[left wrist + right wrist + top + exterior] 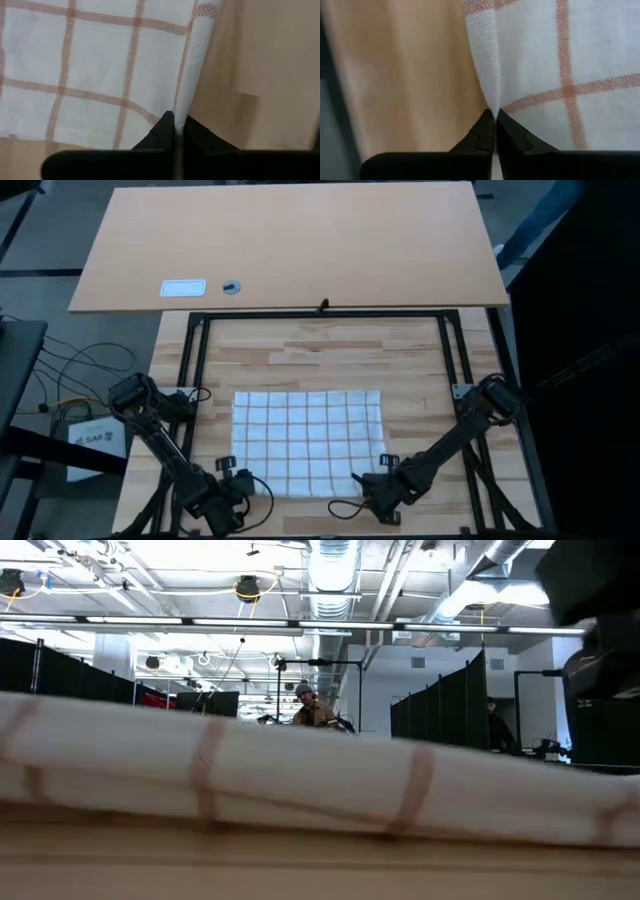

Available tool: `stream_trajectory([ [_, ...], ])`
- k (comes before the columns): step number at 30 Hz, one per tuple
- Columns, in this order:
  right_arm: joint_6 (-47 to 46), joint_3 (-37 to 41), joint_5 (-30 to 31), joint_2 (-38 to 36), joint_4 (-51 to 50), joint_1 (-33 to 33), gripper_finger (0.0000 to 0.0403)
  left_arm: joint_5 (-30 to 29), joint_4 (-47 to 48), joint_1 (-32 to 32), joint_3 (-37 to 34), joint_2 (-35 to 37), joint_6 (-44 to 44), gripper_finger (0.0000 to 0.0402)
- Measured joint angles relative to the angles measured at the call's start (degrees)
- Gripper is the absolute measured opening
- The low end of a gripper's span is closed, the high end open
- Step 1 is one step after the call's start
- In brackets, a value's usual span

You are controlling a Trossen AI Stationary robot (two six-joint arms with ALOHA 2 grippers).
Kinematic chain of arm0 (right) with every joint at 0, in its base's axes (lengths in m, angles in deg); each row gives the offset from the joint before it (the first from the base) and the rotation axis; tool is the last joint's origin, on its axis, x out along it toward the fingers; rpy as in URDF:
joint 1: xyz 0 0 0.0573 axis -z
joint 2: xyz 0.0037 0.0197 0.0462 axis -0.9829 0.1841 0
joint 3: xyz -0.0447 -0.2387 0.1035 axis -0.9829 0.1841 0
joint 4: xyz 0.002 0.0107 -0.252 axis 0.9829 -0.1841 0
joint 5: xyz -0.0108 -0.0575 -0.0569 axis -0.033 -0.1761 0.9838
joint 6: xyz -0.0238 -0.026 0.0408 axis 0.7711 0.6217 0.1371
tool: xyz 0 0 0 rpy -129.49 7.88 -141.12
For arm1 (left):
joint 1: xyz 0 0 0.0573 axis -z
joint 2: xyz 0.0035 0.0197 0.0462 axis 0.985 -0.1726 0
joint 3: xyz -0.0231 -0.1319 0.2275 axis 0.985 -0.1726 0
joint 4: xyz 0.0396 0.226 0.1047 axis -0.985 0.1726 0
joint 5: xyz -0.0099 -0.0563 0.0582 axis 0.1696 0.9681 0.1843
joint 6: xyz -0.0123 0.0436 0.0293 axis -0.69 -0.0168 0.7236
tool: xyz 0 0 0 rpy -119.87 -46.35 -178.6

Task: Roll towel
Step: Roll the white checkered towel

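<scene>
Between the two pairs of dark fingers, on the butcher-block table (pixel 320 345), the towel (pixel 308 440) lies spread flat, white with a grid of thin reddish-brown lines. Its near edge runs from one gripper to the other, and in the low view that edge rises as a soft fold across the whole width of the picture.

The left gripper (pixel 176 125) sits at the towel's near left corner. Its fingers (pixel 160 131) are pressed together with the cloth's side hem pinched in the seam between them; the hem stands up in a narrow ridge that runs away from the fingertips, with checked cloth to one side and bare wood to the other.

The right gripper (pixel 494 119) sits at the near right corner, its fingers (pixel 482 131) likewise closed tight on the cloth's edge, which puckers into a crease just ahead of the tips.

Beyond the towel, a larger pale tabletop (pixel 290 245) carries a small white label (pixel 183 288) and a dark round fitting (pixel 231 286). Far back in the room a person (pixel 312 712) stands among dark partitions.
</scene>
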Motion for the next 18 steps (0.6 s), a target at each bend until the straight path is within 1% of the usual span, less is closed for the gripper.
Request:
stream_trajectory([
  [7,-4.0,0.0,-0.5,-4.6,1.1,-1.5,0.0000,2.8,-1.0,1.5,1.0,0.0,-1.9,0.0000],
  [13,-4.1,0.0,-0.7,-9.2,1.0,-1.0,0.0000,6.7,-3.1,1.6,1.0,0.6,-1.8,0.0000],
  [18,-2.5,0.0,-4.3,-11.3,1.2,-0.2,0.0000,7.5,-4.8,1.7,1.0,3.4,-1.7,0.0000],
])
